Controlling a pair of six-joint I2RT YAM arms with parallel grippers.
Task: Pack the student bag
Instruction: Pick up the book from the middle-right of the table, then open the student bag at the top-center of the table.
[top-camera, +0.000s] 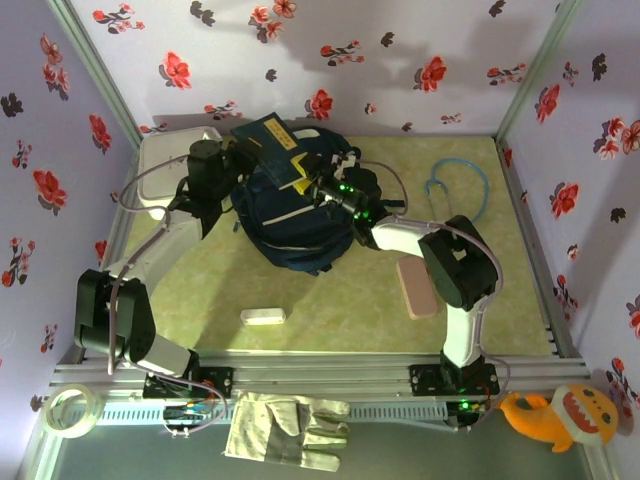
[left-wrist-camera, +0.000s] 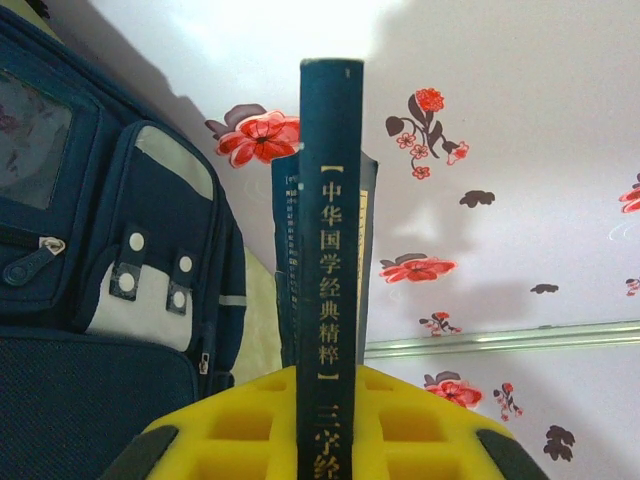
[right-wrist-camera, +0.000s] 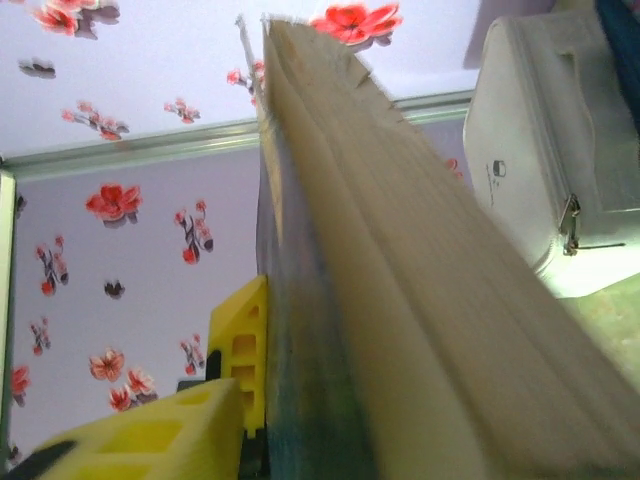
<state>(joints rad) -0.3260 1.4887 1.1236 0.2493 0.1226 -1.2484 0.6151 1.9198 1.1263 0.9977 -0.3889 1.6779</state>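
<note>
Left gripper (left-wrist-camera: 322, 415) clenched, I am holding the dark navy, pale-lettered book (left-wrist-camera: 330, 220) by its spine, right gripper (top-camera: 318, 186) at the pages (clamped or not, I cannot tell), over the large navy fabric backpack (top-camera: 300, 235) lying beneath, wanting the right grip firm before the left lets go.

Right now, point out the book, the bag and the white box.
Book (left-wrist-camera: 330, 200): left wrist view, on its spine.
Bag (top-camera: 298, 238): top external view, on its navy body.
Box (right-wrist-camera: 530, 140): right wrist view, on its white side.

The book (left-wrist-camera: 330, 220) fills my left gripper (left-wrist-camera: 328, 390); the white box is on its left side, while to its right are my right gripper and arm, over the backpack.
</note>
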